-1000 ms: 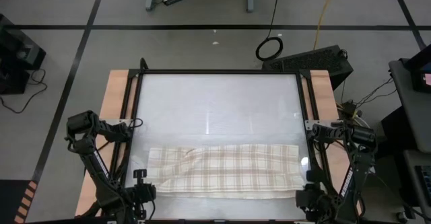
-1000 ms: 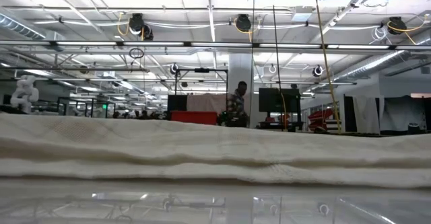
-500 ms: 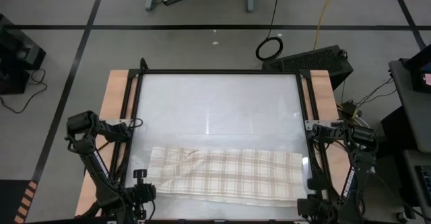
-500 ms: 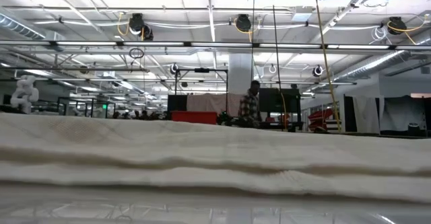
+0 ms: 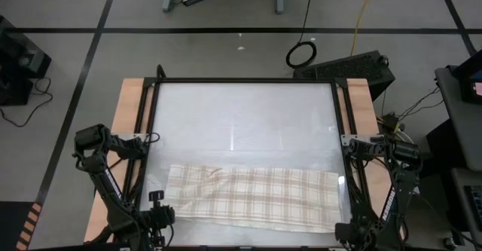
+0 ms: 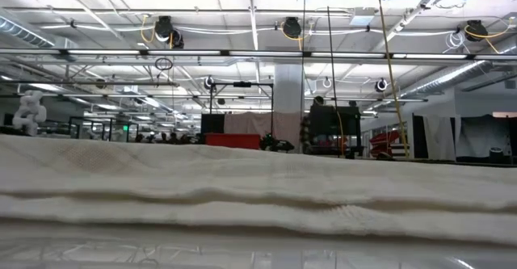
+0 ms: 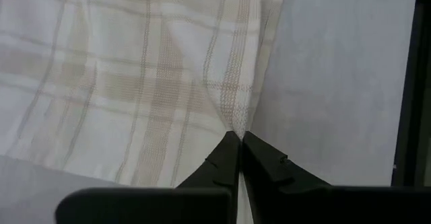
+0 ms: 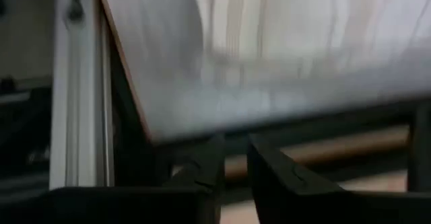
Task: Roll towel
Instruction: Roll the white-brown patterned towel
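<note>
Lying folded into a long band along the table's [image 5: 245, 104] near edge, the towel [image 5: 252, 197] looks thin, soft and light, so it should bunch and slide on the glossy top unless it is taken by an end and both ends are turned together. At its left end the left gripper [image 7: 237, 138] has its fingers pinched together on the cloth's edge, which puckers at the tips. The right gripper [image 8: 232, 158] sits off the near right corner with a narrow gap between its fingers, holding nothing.
</note>
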Robot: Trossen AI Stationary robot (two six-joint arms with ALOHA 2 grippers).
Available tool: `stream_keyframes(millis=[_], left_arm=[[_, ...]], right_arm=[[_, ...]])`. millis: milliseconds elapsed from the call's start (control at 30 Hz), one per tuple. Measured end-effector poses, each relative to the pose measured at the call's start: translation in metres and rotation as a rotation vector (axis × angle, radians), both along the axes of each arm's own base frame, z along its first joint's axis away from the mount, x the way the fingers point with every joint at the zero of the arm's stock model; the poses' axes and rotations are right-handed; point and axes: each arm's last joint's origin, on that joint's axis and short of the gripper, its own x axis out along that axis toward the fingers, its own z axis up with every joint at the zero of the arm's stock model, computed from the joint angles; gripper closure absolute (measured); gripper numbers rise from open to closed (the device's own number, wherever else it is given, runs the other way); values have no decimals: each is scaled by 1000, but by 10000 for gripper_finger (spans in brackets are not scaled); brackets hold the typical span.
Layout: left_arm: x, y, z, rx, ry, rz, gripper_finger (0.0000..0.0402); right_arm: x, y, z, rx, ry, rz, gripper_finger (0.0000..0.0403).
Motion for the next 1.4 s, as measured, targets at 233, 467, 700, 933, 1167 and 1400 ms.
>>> stream_keyframes(millis=[233, 467, 700, 933, 1167, 1400], left_arm=[[1, 0, 0, -8, -16, 42, 336], [1, 0, 0, -51, -2, 116, 298], [0, -8, 9, -202, 7, 158, 244], [3, 0, 53, -256, -197, 104, 205], [44, 47, 59, 35, -239, 59, 204], [78, 110, 22, 259, -14, 2, 204]], right_arm=[[7, -10, 16, -51, -259, -58, 315], [48, -41, 1, -254, -540, -195, 353], [87, -80, -34, -348, -578, -156, 392], [101, -113, -33, -416, -530, -137, 401], [103, -140, -19, -369, -535, -72, 402], [83, -165, -25, -269, -621, -87, 402]])
